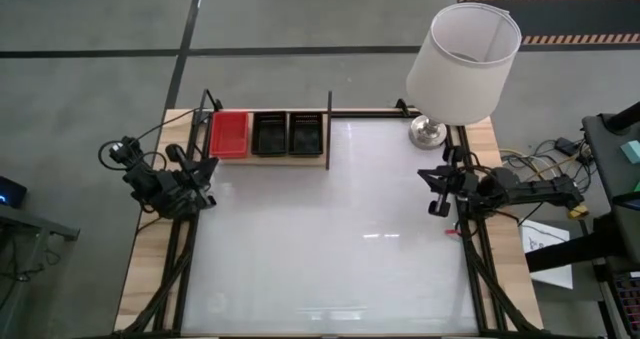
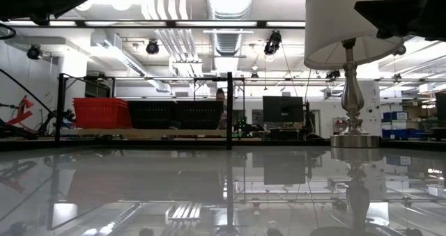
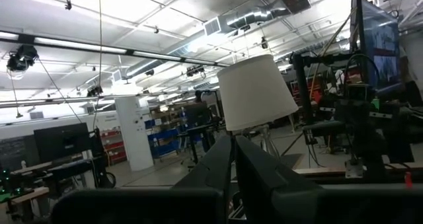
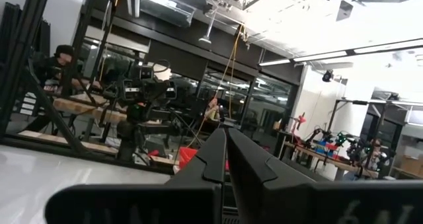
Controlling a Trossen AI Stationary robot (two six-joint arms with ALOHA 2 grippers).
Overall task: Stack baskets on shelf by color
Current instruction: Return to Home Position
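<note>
The shelf [image 1: 268,159], a light-wood board in a black frame, lies at the table's far left. On it, left to right, stand a red stack of baskets [image 1: 229,134] and two black stacks [image 1: 268,134] [image 1: 305,134]; in the low view the red one [image 2: 101,113] sits beside the black ones [image 2: 174,114]. My left gripper [image 1: 208,169] hovers shut at the table's left edge, just near of the shelf, holding nothing. My right gripper [image 1: 433,184] hovers shut at the right edge, also with nothing. Both point slightly upward [image 3: 232,151] [image 4: 226,145].
A lamp with a white shade [image 1: 463,61] stands on its metal foot [image 1: 428,131] at the table's far right corner. An upright black divider [image 2: 229,111] closes the shelf's right end. The glossy white tabletop [image 1: 330,229] stretches between the arms. People show in the room behind [image 4: 63,59].
</note>
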